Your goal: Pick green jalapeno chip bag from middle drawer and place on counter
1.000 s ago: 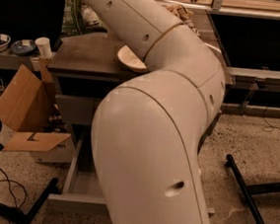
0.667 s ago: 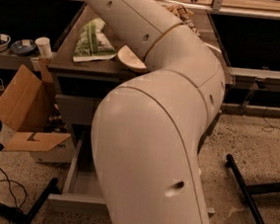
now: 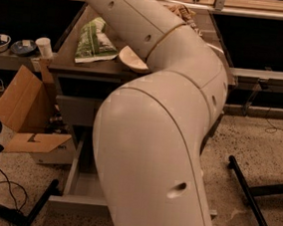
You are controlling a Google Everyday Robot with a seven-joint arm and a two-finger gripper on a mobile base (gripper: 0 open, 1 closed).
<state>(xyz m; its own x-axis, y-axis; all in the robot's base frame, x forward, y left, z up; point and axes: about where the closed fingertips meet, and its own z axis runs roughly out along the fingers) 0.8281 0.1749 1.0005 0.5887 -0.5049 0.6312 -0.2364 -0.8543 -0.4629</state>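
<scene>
Counter (image 3: 65,63): green jalapeno chip bag (image 3: 95,43), pale bowl (image 3: 130,59) just beside; jaws unseen

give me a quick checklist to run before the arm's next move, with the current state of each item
1. green jalapeno chip bag on the counter: ok, it lies flat on the top.
2. Bag away from the counter's edges: ok, all of it sits on the surface, beside the white bowl.
3. gripper clear of the bag: cannot tell, the gripper is out of frame past the top edge.
4. middle drawer shut: not ok, it is pulled out.
5. Drawer floor free of items: cannot tell, the arm hides it.
</scene>
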